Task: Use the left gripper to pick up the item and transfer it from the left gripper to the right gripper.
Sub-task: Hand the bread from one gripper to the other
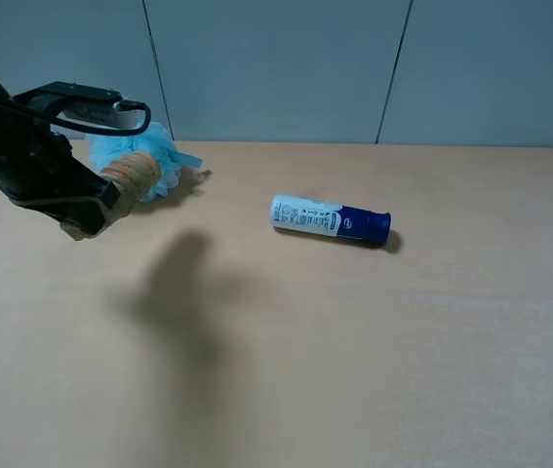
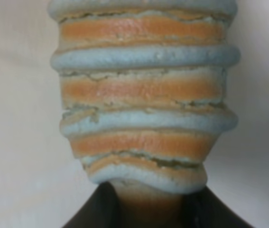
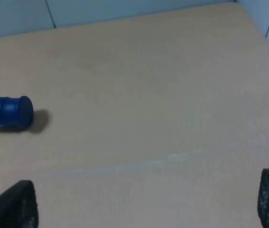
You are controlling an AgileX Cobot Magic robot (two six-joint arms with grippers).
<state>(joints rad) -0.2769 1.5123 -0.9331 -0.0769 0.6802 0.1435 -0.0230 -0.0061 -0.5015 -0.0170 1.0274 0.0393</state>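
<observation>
The item [image 1: 132, 175], a ribbed roll striped orange and pale blue-grey, is held off the table at the far left by my left gripper [image 1: 100, 202], which is shut on one end of it. In the left wrist view the item [image 2: 143, 95] fills the frame, its lower end pinched between the dark fingers [image 2: 94, 211]. My right gripper [image 3: 141, 204] is open, its two fingertips [image 3: 11, 205] wide apart at the frame's corners over bare table with nothing between them. It does not show in the exterior high view.
A fluffy light-blue puff [image 1: 159, 148] lies on the table just behind the held roll. A white-and-dark-blue tube [image 1: 331, 218] lies on its side near the table's middle; its blue cap [image 3: 7, 112] shows in the right wrist view. A grey wall backs the table.
</observation>
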